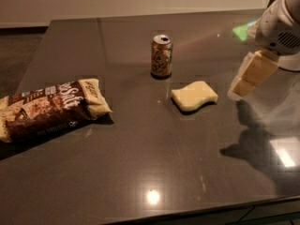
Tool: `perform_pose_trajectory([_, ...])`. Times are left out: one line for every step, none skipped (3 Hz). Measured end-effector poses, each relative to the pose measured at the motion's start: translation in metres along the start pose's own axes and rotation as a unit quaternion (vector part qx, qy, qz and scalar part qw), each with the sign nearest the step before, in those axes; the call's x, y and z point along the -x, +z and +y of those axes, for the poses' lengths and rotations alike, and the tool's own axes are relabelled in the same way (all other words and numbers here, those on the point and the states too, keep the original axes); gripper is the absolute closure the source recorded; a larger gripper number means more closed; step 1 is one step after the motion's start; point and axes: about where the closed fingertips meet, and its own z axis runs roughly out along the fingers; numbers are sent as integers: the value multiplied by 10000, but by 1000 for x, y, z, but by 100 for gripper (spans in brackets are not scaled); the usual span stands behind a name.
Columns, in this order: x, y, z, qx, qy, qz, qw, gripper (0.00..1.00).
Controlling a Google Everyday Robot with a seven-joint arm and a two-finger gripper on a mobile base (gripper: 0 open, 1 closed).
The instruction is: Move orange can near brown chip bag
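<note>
At the right side of the worktop [140, 172], your end effector [247, 76] hangs above the surface with nothing visibly in it. Whether it is set wide or narrow cannot be told from this view, so check that before you commit. The orange can [161, 56] stands upright toward the back, well apart from the brown chip bag [49, 109] lying at the left edge. The main hazard is the yellow sponge [194, 96], which lies between your end effector and the can. A low, straight approach would likely snag it or shove it into the can. The can itself is slim and tall for its base, so an off-centre touch could tip it, and on this glossy surface it would probably roll away. Watch the far end too. Set the can down on the bag's crinkled edge and it may topple. Bump the bag and it may slide toward the rim.
</note>
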Motion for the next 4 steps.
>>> perform_pose_trajectory([36,34,-44,-142,295,-558,9979,0])
perform_pose_trajectory([73,66,-77,-134,490,-1055,9931,0])
perform_pose_trajectory([98,90,-90,-60,568,-1327,9895,0])
perform_pose_trajectory([124,121,-96,127,648,-1527,9861,0])
